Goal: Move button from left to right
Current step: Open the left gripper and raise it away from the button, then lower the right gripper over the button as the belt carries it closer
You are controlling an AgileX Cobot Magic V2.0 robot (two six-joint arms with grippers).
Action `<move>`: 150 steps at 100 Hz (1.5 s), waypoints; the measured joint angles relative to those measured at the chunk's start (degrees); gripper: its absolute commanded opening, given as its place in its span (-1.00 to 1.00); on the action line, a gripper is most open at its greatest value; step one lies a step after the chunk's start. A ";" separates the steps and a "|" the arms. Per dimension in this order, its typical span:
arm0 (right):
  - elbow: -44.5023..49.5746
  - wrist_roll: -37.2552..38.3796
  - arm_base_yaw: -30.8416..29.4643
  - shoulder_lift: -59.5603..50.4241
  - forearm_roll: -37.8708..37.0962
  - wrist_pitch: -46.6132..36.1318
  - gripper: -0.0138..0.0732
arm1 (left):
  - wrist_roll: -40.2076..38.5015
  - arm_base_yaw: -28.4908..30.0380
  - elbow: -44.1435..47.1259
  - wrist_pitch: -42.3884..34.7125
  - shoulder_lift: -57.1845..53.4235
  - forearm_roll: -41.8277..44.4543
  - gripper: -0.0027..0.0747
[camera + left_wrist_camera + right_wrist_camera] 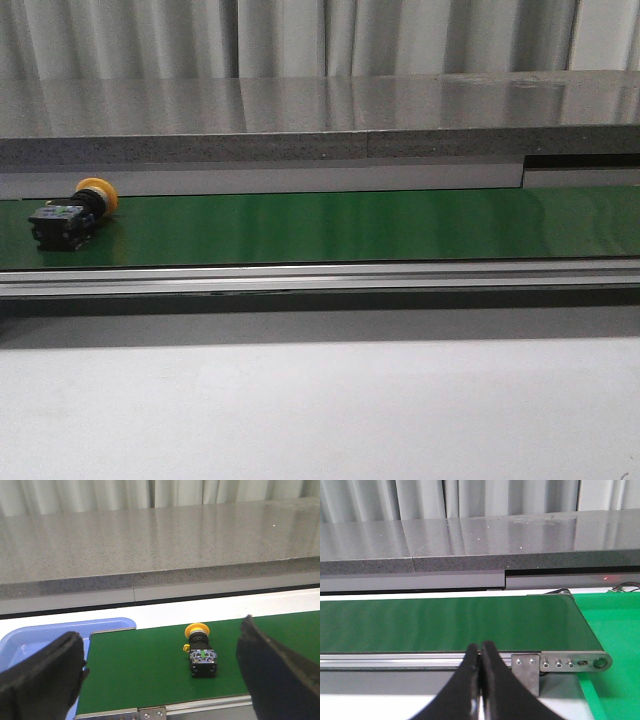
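The button (72, 213) lies on its side on the green conveyor belt (350, 228) at the far left, its orange-yellow top toward the far edge. In the left wrist view the button (201, 652) lies on the belt ahead of my left gripper (162, 672), which is open and empty with its black fingers (42, 675) spread wide on either side. My right gripper (480, 652) is shut and empty, just short of the belt's near rail close to the belt's right end. Neither gripper shows in the front view.
A blue bin (30, 640) sits past the belt's left end. A bright green surface (615, 645) lies past the right end. A metal rail (320, 277) runs along the belt's near side, a grey stone ledge (320, 120) behind it, a white table (320, 410) in front.
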 measured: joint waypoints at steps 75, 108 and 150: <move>0.00 0.00 0.00 0.00 0.00 0.00 -0.84 | 0.00 0.00 1.15 -1.20 -2.05 -0.17 -0.98; 0.00 0.00 0.00 0.00 0.36 -3.53 -0.84 | 0.00 0.00 1.15 -1.20 -2.05 -0.17 -0.98; -13.55 0.00 0.09 5.45 1.17 8.55 -0.84 | 0.00 0.00 1.15 -1.20 -2.05 -0.17 -0.98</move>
